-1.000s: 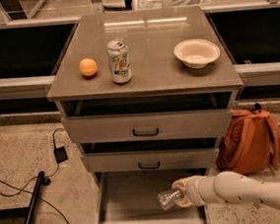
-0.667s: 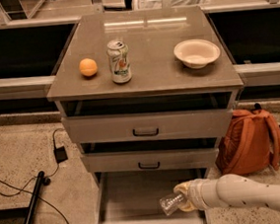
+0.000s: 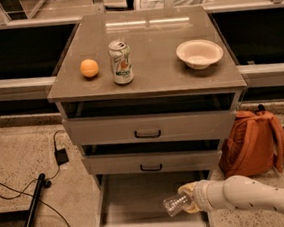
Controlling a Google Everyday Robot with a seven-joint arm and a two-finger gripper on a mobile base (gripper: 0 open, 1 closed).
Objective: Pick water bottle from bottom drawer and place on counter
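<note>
Compared with the frame one second earlier, the gripper (image 3: 190,205) and the water bottle (image 3: 174,205) sit slightly lower in the camera view, over the right front part of the open bottom drawer (image 3: 135,196). The arm enters from the right, which brings the jaws to the bottle side-on. The bottle lies near horizontal and projects leftward from them. Jaws: closed around one end of the bottle, parted only to bottle width, with no other contact visible. Whether the bottle rests on the drawer tray cannot be determined. Destination is the worktop (image 3: 150,44), judged to offer room between the soda can (image 3: 120,62) and the bowl (image 3: 199,53).
</note>
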